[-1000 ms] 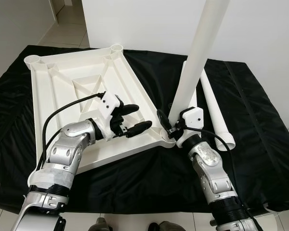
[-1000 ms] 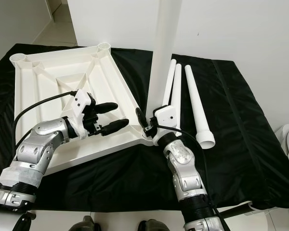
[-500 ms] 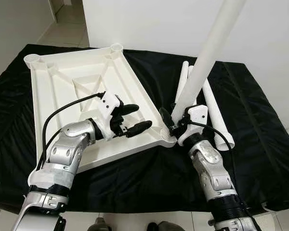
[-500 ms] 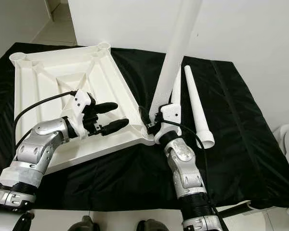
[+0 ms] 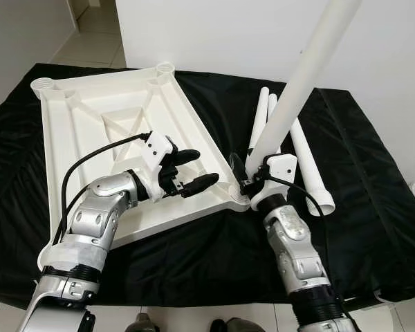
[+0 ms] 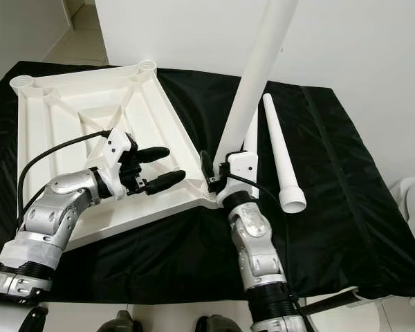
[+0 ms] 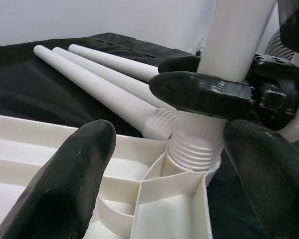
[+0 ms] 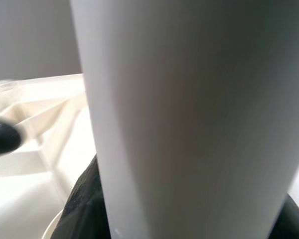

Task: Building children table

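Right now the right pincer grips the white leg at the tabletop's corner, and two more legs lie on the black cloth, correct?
Almost. Three spare legs lie on the black cloth, as the left wrist view shows. The right pincer does grip the white leg at the tabletop's corner.

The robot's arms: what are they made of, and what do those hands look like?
Both arms are jointed silver metal shells with black rings at the joints. Each ends in a white boxy wrist block carrying two long, rounded black fingers, seen on the left gripper and the right gripper. A black cable loops from each wrist block back along the arm. No markings can be made out.
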`<state>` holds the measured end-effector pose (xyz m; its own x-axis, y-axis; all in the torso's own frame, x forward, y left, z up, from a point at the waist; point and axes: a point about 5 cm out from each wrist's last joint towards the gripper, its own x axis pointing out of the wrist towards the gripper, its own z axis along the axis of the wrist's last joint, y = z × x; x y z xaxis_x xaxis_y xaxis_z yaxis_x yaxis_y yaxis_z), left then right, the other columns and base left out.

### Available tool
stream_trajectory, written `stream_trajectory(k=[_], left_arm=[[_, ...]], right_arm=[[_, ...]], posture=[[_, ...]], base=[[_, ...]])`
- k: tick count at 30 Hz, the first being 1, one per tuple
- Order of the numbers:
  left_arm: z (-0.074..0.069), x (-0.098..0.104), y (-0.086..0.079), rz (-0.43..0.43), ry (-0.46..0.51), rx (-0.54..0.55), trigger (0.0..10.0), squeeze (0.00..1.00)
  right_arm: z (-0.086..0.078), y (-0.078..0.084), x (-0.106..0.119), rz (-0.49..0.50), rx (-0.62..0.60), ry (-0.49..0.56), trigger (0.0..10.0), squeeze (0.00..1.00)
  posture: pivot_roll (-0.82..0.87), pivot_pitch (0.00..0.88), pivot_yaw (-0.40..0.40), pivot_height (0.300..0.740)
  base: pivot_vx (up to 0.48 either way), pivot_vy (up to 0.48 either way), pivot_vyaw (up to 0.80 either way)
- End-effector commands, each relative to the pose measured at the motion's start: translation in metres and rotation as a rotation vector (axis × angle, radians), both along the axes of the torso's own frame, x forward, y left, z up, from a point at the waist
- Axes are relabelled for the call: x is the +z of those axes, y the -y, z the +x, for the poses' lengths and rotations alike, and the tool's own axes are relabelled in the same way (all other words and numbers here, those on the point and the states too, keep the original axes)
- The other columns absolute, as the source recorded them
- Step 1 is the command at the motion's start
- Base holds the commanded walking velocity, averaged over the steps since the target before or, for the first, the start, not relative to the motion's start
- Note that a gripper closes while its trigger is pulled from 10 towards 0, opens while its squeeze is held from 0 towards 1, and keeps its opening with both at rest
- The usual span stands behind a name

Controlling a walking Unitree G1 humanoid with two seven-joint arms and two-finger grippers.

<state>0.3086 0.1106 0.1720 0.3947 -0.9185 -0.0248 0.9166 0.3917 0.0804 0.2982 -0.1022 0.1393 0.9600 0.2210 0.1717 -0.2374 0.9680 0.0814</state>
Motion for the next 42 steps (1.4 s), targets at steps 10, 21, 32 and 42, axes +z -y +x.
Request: stream_trajectory(k=[10, 21, 32, 42], left_arm=[[0.002, 0.003, 0.002, -0.009, 0.023, 0.048, 10.0, 0.00], [0.002, 0.003, 0.001, -0.015, 0.030, 0.063, 10.0, 0.00], [0.002, 0.002, 0.001, -0.017, 0.033, 0.072, 10.0, 0.00], [0.002, 0.002, 0.002, -0.024, 0.034, 0.072, 10.0, 0.00]], right_arm=[[0.013, -0.006, -0.017, 0.068, -0.274, -0.151, 10.0, 0.00], [0.016, -0.021, -0.019, 0.024, -0.236, -0.169, 10.0, 0.00], [0.022, -0.018, -0.022, 0.014, -0.248, -0.205, 10.0, 0.00], [0.022, -0.021, -0.023, 0.012, -0.303, -0.208, 10.0, 0.00]], posture=[[0.07, 0.012, -0.076, 0.740], [0.08, 0.000, -0.096, 0.740], [0.09, 0.000, -0.108, 0.740], [0.09, 0.000, -0.114, 0.740]], base=[[0.000, 0.000, 0.00], [0.000, 0.000, 0.00], [0.000, 0.000, 0.00], [0.000, 0.000, 0.00]])
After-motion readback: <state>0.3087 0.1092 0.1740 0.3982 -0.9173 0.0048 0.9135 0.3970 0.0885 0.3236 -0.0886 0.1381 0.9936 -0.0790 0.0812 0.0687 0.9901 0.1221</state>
